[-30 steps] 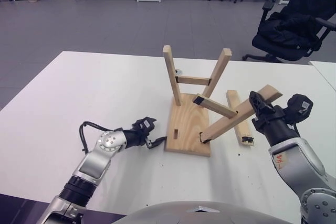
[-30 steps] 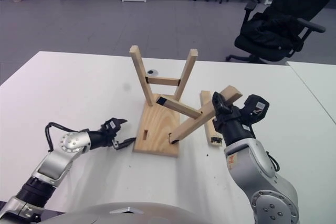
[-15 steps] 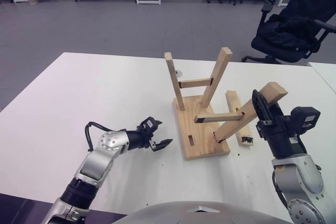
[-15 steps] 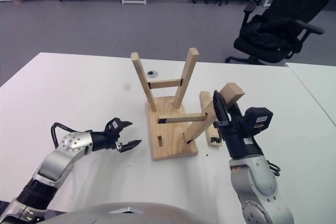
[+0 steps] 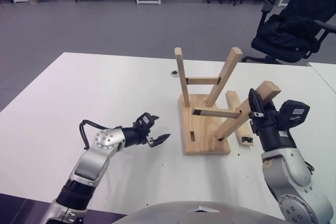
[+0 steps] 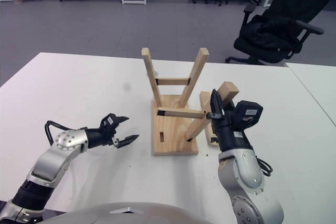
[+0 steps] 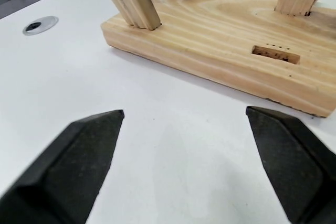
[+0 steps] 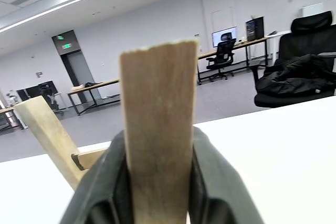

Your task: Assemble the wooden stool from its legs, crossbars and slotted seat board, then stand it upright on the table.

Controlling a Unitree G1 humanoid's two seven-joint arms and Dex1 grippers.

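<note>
The seat board [image 5: 202, 139] lay on the tabletop [image 5: 79, 93] nearer its right edge, two legs [image 5: 181, 77] on its far end, a slanted leg [image 5: 233, 121] at its near-right corner. A loose leg [image 5: 232, 100] lay just right of it.

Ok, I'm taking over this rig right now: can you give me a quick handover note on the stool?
Left gripper: open, empty, over the table left of the seat board.
Right gripper: shut on the third leg, tilted, lower end at the board's near right slot, near crossbar sticking off it.
Done: two far legs stand in the board, joined by the far crossbar.
Left: straighten the third leg, fit the loose leg lying right of the board into the empty near left slot, turn the stool upright.
</note>
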